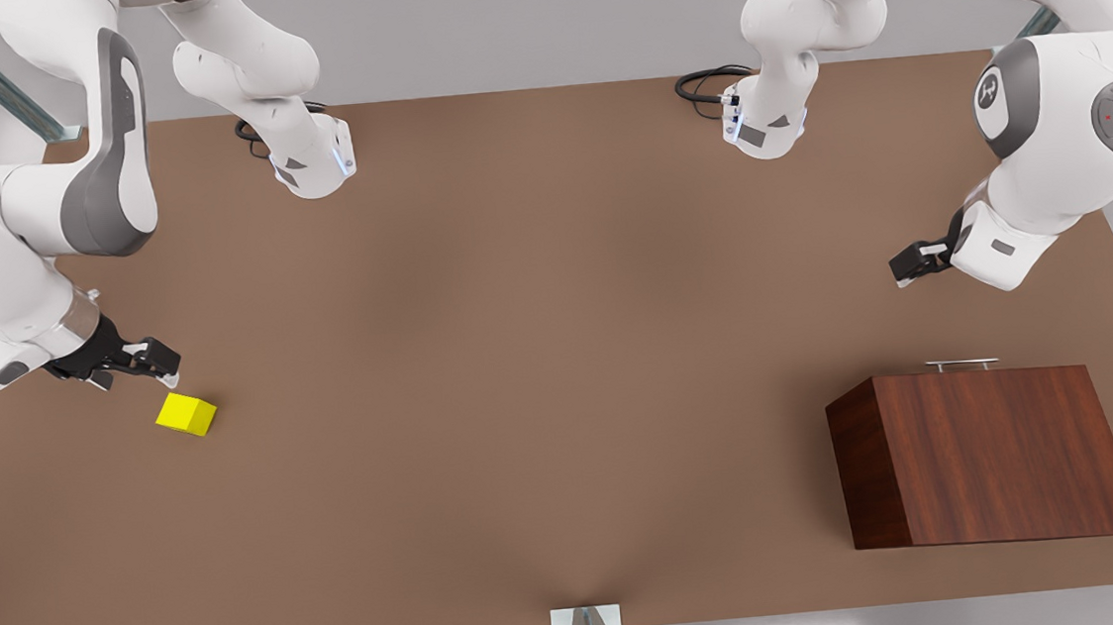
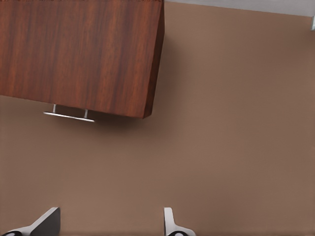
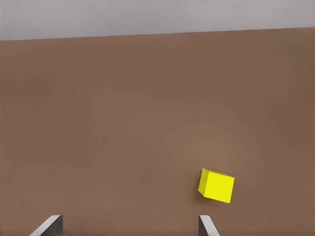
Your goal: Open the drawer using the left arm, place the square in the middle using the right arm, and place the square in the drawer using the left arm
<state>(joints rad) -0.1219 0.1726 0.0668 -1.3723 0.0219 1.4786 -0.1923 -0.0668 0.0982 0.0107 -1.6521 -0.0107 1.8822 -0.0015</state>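
The square (image 1: 186,414) (image 3: 216,186), a small yellow cube, rests on the brown tabletop near the front view's left. My right gripper (image 1: 159,369) (image 3: 128,227) hovers open just behind it, apart from it, with nothing between its fingers. The dark wood cabinet (image 1: 995,457) (image 2: 78,49) stands at the front view's right. Its drawer is pushed in, and the silver bar handle (image 1: 961,363) (image 2: 69,115) faces the arms. Some way behind the handle my left gripper (image 1: 910,265) (image 2: 108,226) is open and holds nothing. The middle (image 1: 560,352) of the table is bare brown surface.
Both arm bases (image 1: 311,158) (image 1: 765,122) stand at the table's back edge, with black cables beside them. A small white bracket (image 1: 586,620) sits at the front edge. Grey floor surrounds the table.
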